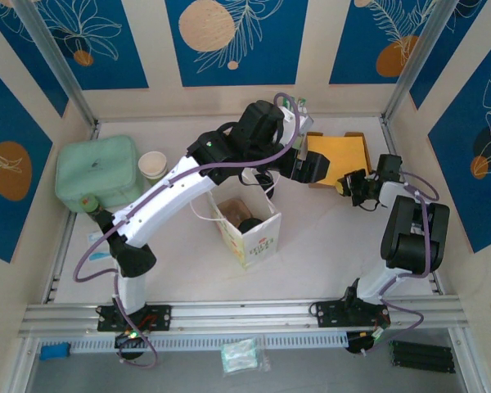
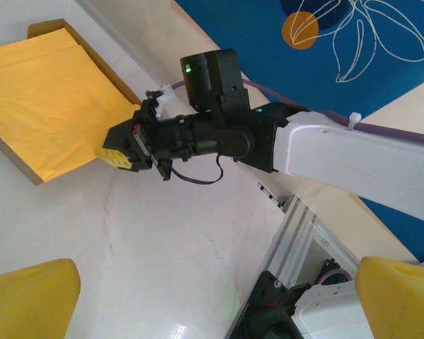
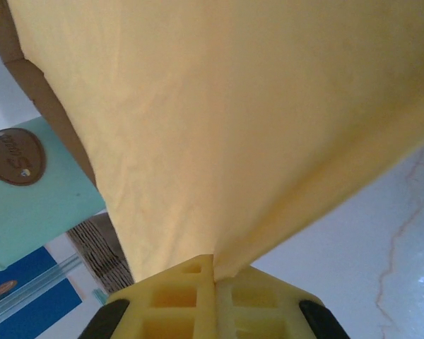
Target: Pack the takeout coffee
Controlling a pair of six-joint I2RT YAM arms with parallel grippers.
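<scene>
Right gripper (image 3: 213,272): clamped on edge of yellow envelope (image 3: 233,106).
Left gripper (image 2: 215,300): jaws wide apart, over white table (image 2: 162,247).

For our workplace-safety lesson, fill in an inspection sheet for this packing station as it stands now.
Surface: white table, no spills seen.
Job's things: takeout coffee, its black lid showing, inside the upright paper bag.
Clutter: lidless cup beside a green pouch; yellow sheet in a cardboard tray.
Grippers: left gripper open, empty; right gripper shut on the yellow sheet's corner.
Cables: purple cables run along both arms.
Surroundings: blue leaf-print panels, metal frame.
</scene>
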